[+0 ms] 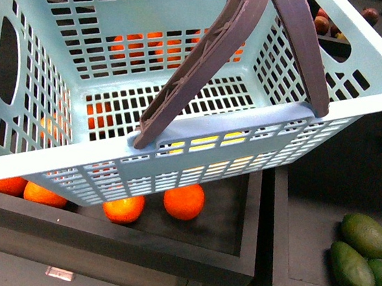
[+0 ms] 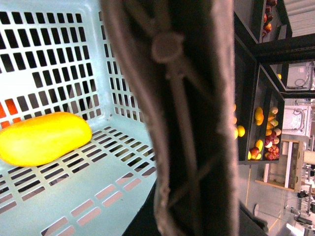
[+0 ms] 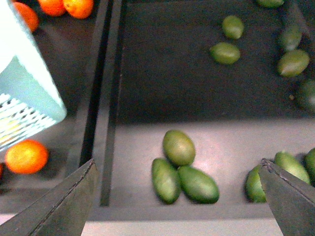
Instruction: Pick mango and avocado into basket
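A turquoise basket (image 1: 262,123) hangs tilted above a dark bin of oranges (image 1: 184,201), its brown handles (image 1: 206,69) raised together. The mango (image 2: 44,138) lies on the basket's slotted floor, close to a wall. The right gripper (image 3: 177,161) hovers over the neighbouring tray (image 3: 231,142), jaws spread wide and empty. Three avocados (image 3: 178,147) lie there touching one another. The left gripper shows at the bottom of its wrist view, its jaws closed on the basket's handle.
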Robot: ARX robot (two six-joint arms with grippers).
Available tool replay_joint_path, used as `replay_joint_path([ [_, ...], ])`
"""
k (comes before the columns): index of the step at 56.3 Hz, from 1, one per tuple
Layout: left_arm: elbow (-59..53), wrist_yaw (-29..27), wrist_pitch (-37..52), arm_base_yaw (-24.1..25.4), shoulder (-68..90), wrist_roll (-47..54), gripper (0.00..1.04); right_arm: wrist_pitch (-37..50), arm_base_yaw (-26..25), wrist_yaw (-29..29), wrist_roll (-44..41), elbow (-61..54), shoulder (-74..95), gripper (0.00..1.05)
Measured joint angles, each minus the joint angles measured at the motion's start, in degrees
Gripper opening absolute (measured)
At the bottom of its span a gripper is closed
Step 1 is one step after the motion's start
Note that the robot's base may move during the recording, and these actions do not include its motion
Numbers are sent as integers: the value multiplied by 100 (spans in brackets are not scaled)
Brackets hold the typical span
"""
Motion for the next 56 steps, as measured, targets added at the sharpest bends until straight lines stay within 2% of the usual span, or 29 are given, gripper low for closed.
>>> replay_joint_path([
  [6, 0, -74, 0, 13, 0, -31, 6, 922, -282, -166, -592, 588, 1537, 97],
  [16, 0, -195, 0, 44, 0, 7, 6, 1108, -345, -369, -1316, 1517, 3692, 97],
  [24, 0, -140, 0, 42, 0, 4, 6, 1108, -369, -505, -1325, 2149, 4865, 97],
  [39, 0, -94, 0, 37, 0, 4, 6, 1346, -367, -402, -1357, 3060, 6824, 97],
  [56, 0, -131, 0, 44, 0, 7, 6, 1412, -363, -398, -1067, 3762, 7956, 97],
])
